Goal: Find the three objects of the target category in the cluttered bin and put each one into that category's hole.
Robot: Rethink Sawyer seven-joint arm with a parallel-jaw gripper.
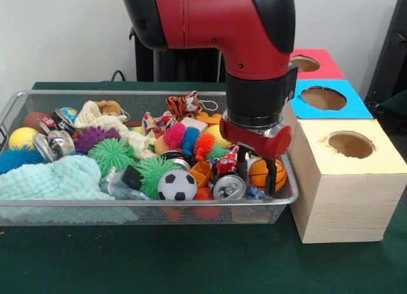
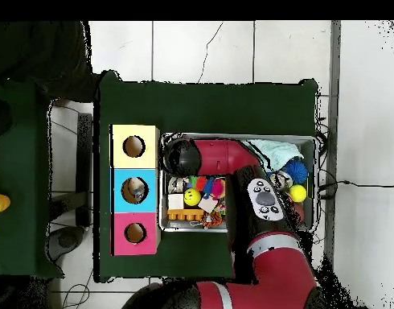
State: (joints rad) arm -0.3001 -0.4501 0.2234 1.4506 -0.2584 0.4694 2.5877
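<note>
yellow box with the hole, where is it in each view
Front view: the yellow box stands at lower right, beside the bin.
Overhead view: the yellow box is at left centre, topmost of three boxes.
Shared landmark: the blue box next to it.

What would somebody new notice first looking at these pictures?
Most likely the big red arm coming down from above, its end effector lowered into the right end of the wire basket, by a little basketball. Next, the jumble of bright toys filling the basket, and three wooden boxes with holes beside it: yellow nearest, then blue and red.
</note>
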